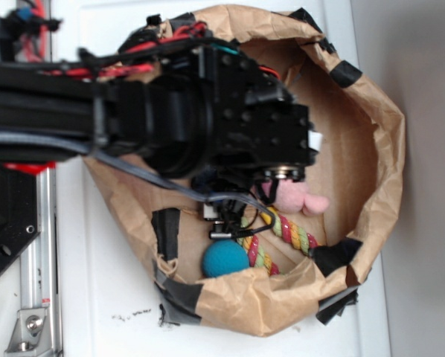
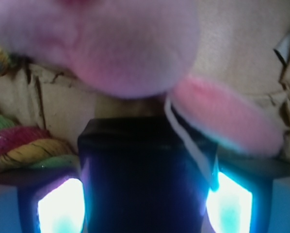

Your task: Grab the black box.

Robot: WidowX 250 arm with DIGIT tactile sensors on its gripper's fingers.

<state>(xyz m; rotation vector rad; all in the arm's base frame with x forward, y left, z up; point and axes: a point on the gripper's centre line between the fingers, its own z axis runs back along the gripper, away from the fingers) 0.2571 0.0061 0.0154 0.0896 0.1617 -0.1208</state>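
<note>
In the wrist view the black box [image 2: 145, 170] fills the space between my fingers, glossy and dark. My gripper [image 2: 145, 199] is shut on it, with the glowing left pad [image 2: 60, 208] and right pad [image 2: 230, 208] against its two sides. The pink plush bunny [image 2: 135, 48] lies just beyond the box, blurred and very close, one ear [image 2: 227, 116] trailing right. In the exterior view the arm [image 1: 207, 111] reaches down into the brown paper bin [image 1: 371, 149]. There the gripper [image 1: 226, 217] is low beside the bunny [image 1: 301, 199], and the box is hidden by the arm.
A coloured rope toy [image 1: 286, 234] [image 2: 24, 145] lies left of the gripper in the wrist view. A blue ball [image 1: 225, 260] rests near the bin's front wall. Black tape patches [image 1: 167, 230] mark the crumpled paper walls, which enclose everything closely.
</note>
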